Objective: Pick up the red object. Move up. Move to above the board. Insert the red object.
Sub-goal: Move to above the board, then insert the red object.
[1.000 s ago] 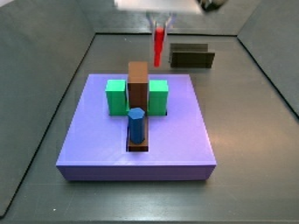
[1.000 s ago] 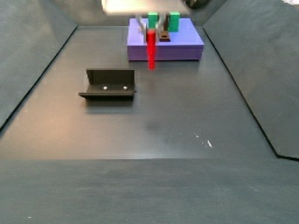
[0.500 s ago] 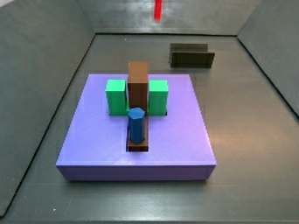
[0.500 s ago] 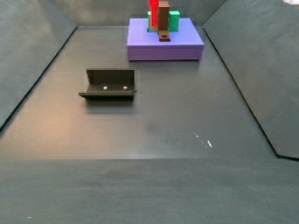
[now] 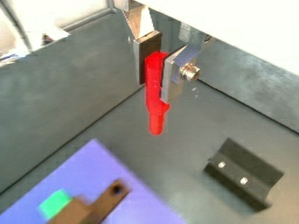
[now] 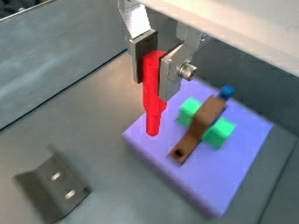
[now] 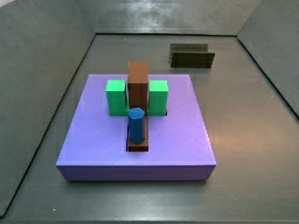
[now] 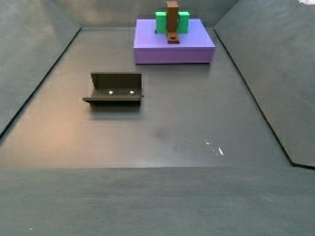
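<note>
In both wrist views my gripper is shut on the upper part of the red object, a thin bright red peg hanging upright below the fingers, high above the floor. The board is a lavender slab carrying green blocks, a tall brown block and a blue peg. A wrist view has the red peg's tip near the board's edge. Neither gripper nor red object shows in the side views.
The fixture stands on the dark floor away from the board. Grey walls enclose the floor on all sides.
The gripper and the red object have risen out of the top of both side views; half a second ago only the peg's lower part still showed there.
</note>
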Motion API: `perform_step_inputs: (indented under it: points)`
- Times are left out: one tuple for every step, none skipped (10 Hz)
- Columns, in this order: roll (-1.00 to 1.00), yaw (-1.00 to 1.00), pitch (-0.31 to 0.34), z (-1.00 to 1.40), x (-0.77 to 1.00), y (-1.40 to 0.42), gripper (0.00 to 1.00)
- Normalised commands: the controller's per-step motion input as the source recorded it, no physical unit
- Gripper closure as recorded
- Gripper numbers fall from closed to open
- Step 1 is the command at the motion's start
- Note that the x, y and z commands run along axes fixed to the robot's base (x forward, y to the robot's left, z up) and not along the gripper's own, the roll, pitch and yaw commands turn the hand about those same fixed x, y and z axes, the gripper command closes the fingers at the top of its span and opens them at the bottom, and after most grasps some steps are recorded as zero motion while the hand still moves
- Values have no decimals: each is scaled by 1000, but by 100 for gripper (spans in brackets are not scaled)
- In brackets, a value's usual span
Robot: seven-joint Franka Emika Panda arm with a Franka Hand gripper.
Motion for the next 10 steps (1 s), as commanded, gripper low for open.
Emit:
perform_step_inputs:
  points:
    - [49, 14, 87, 296, -215, -1400, 100]
    - [39, 11, 87, 316, -209, -1400, 100]
    - [23, 12, 81, 173, -76, -669, 100]
    - [6, 5, 87, 64, 7, -262, 100]
    - [9, 6, 88, 50, 18, -177, 100]
    - [-21, 0, -47, -40, -29, 0, 100]
    - [-29, 0, -116, -117, -63, 0, 100]
    - [-43, 0, -86, -249, 0, 0, 100]
    - [-299, 0, 0, -443, 57, 251, 100]
    - [-350, 0, -4, -471, 40, 306, 100]
